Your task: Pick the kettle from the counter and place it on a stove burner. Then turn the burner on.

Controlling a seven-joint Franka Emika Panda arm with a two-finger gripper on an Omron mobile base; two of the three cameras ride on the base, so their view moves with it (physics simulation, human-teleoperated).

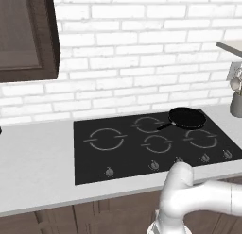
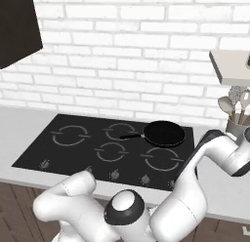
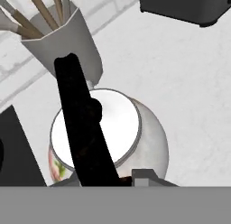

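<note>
Where reaching right, hand [image 3: 104, 182] over kettle [image 3: 149, 133]

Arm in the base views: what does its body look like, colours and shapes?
The glossy white arm is built of thick rounded tube-like segments with bulbous elbows. Dark grey to black bands and caps mark its joints, one round dark cap with a pale centre facing the right base camera. No cables or printed markings show.

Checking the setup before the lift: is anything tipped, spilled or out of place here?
Nothing stands out. The kettle sits upright on the counter beside the utensil holder, and the frying pan lies flat on the cooktop.
</note>
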